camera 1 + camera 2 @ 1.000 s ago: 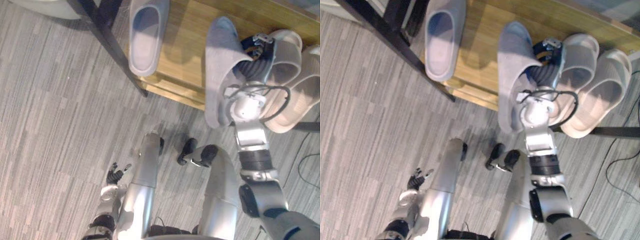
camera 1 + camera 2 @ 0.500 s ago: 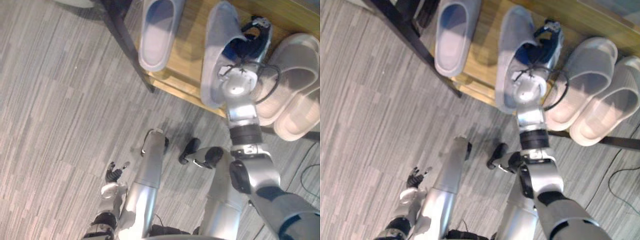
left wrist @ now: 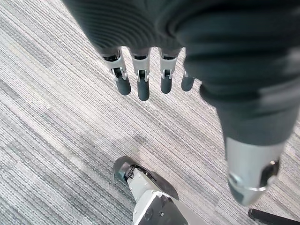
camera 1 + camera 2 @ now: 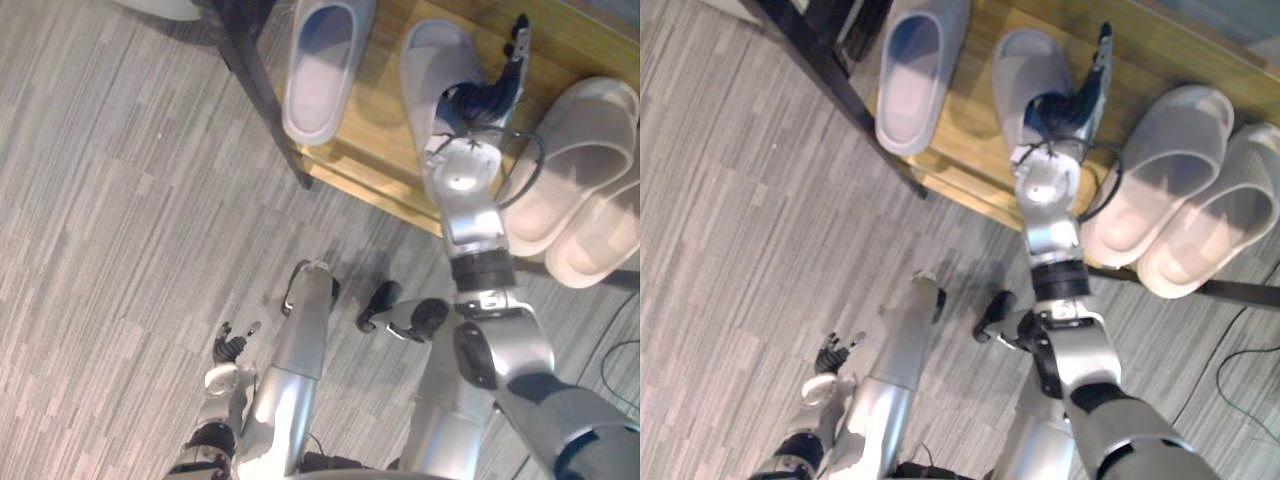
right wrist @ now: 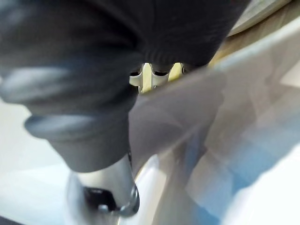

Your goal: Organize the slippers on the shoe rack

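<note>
Slipper on rack | right hand: fingers straight beside it | left wrist view: left hand slack

Entryway, home-like: black-framed wooden shoe rack at 12 o'clock, slippers on shelf; grey striped carpet floor.

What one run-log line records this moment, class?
right hand: fingers straight beside grey slipper on shoe rack shelf | left hand: open, idle above floor | other grey slipper and beige pair: on shelf
</note>
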Motion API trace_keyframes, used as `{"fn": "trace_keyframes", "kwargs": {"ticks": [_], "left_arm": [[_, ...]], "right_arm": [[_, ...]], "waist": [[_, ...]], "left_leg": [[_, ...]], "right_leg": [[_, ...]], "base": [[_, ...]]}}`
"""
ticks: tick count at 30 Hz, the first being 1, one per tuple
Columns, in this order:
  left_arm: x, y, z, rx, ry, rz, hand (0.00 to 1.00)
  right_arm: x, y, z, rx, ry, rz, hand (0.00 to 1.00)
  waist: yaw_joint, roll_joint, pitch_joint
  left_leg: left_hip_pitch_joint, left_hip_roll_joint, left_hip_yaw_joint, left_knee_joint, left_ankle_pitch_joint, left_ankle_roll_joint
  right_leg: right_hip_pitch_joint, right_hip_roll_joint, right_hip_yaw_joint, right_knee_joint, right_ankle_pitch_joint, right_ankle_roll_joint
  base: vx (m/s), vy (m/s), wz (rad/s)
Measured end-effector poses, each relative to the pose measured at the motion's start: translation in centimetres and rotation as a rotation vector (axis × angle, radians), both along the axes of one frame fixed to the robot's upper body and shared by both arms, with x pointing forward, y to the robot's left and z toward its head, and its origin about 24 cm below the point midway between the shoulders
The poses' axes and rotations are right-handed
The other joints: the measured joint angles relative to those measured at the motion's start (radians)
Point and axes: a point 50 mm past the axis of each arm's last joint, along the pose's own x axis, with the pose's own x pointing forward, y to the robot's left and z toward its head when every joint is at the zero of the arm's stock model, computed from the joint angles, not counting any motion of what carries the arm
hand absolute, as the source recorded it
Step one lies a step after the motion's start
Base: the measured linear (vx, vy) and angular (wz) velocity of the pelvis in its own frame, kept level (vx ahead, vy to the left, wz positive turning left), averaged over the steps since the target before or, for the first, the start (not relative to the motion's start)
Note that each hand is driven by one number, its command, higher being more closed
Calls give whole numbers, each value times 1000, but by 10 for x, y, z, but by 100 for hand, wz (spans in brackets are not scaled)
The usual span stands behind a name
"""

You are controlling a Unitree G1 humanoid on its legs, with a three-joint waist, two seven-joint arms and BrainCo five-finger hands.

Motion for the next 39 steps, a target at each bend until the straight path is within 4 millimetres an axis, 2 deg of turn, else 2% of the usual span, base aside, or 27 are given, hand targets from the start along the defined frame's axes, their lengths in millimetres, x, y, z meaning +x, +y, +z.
{"fn": "trace_keyframes", "kwargs": {"ticks": [3, 9, 17, 21, 26, 31, 39], "left_arm": [[0, 0, 0, -2, -1, 1, 0], [-1, 2, -1, -9, 11, 10, 0], [-6, 9, -4, -35, 23, 52, 0], [-7, 11, -5, -44, 25, 69, 0], [-10, 14, -7, -56, 35, 94, 0], [-12, 19, -7, -70, 39, 112, 0], [-12, 20, -7, -70, 37, 118, 0]], "right_arm": [[-1, 4, -15, -28, 40, 26, 0], [-15, 2, -29, -36, 31, 56, 0], [-19, 1, -54, -30, 100, 84, 0], [-26, 1, -63, -22, 110, 99, 0], [-40, 10, -80, 37, 104, 149, 0], [-43, 23, -93, 98, 130, 259, 0], [-48, 45, -107, 199, 159, 440, 0]], "waist": [[-4, -2, -4], [-16, -8, -8], [-38, -25, -22], [-38, -26, -22], [-49, -35, -24], [-64, -45, -18], [-70, -50, -16]], "left_leg": [[13, 4, 4, -9, 1, -1], [45, 11, 8, -33, 2, -1], [67, 27, 18, -43, 0, 1], [70, 38, 20, -57, -2, 7], [83, 42, 29, -66, -1, 6], [89, 43, 36, -66, -2, 7], [108, 49, 38, -68, -9, 20]], "right_leg": [[12, 2, 1, -8, 0, 0], [38, 8, 1, -30, 1, 2], [55, 23, 8, -46, 4, 7], [59, 35, 9, -68, 14, 24], [70, 35, 13, -77, 15, 25], [71, 37, 21, -78, 15, 26], [97, 45, 22, -95, 21, 37]], "base": [[-5, 11, -3], [0, 2, -1], [0, 11, -5], [-23, 28, -8], [-5, 15, -1], [0, 0, 0], [-10, 23, -2]]}}
